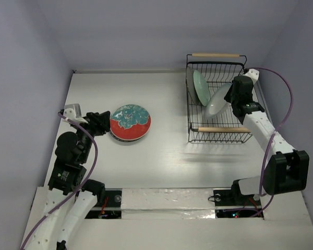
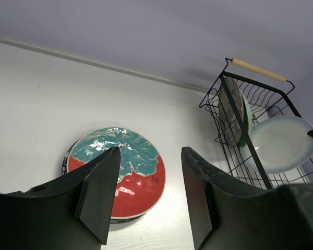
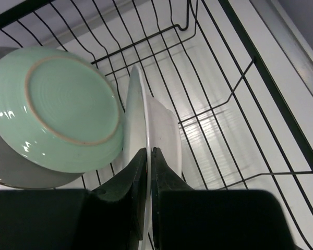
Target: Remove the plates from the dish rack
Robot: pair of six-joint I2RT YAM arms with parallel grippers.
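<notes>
At about 2 o'clock on the table stands the dish rack, with three plates on edge inside. The right gripper has its jaws pressed narrow on the rim of the white plate. At this plate's 9 o'clock lean the mint plate and, behind it, a grey plate. At the table's 9 o'clock the teal-and-red plate lies flat on a lower plate. The left gripper is just beside them, jaws wide, holding nothing.

The left arm is folded at lower left, the left gripper held spread apart; the right arm is extended toward upper right, the right gripper clamped on a white plate.
</notes>
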